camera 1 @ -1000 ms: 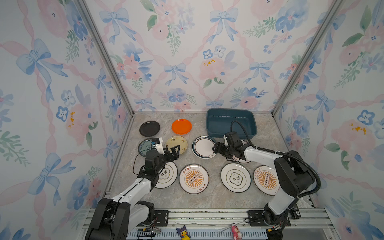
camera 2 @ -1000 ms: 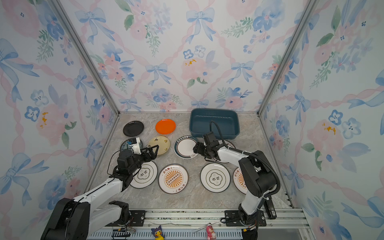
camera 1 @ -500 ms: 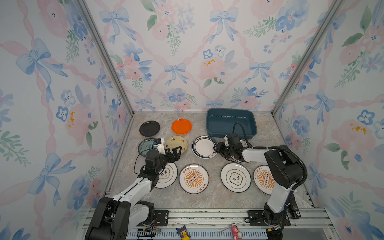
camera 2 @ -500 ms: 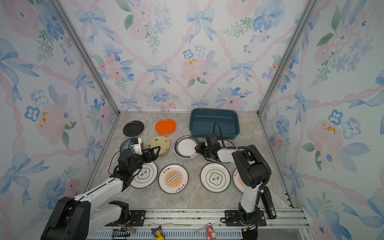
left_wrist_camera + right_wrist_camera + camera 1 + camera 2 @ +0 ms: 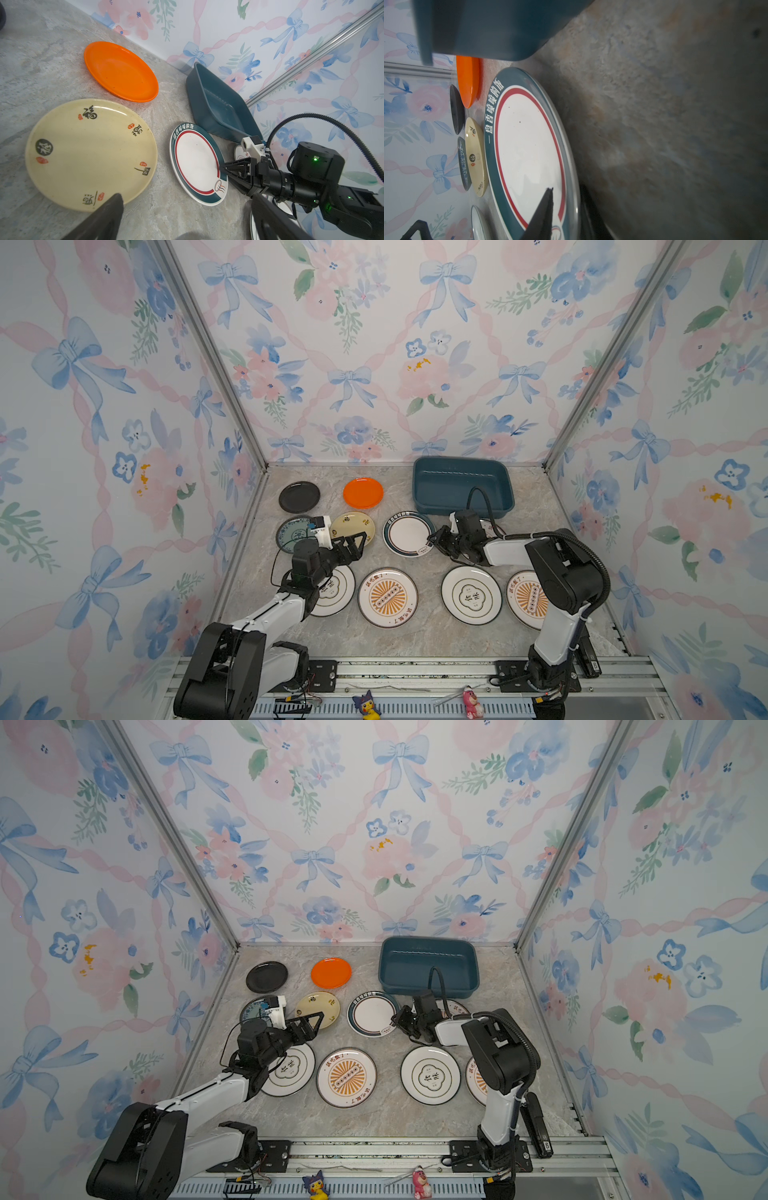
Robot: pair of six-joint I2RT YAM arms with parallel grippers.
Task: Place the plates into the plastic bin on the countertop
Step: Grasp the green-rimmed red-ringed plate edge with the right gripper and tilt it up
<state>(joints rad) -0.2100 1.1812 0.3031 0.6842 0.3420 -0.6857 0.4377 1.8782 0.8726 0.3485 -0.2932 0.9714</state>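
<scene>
A white navy-rimmed plate (image 5: 407, 533) (image 5: 527, 149) lies on the countertop (image 5: 415, 635) just in front of the plastic bin (image 5: 457, 485) (image 5: 428, 965), which holds nothing. My right gripper (image 5: 436, 539) (image 5: 223, 170) (image 5: 566, 189) pinches this plate's right rim, with one finger over the plate and one under its edge. My left gripper (image 5: 353, 543) (image 5: 187, 207) hangs open above the counter beside the yellow plate (image 5: 353, 526) (image 5: 91, 151). Several more plates lie flat around them.
Black (image 5: 299, 497) and orange (image 5: 363, 492) plates sit at the back left, with a teal-patterned one (image 5: 293, 533) partly under my left arm. Cloud (image 5: 471, 595) and sunburst (image 5: 388, 597) plates line the front. Another plate (image 5: 492, 526) shows partly behind my right wrist. Walls close three sides.
My right gripper came down to the navy-rimmed plate's edge and its jaws closed from wide to narrow on the rim. The left arm stayed still and open.
</scene>
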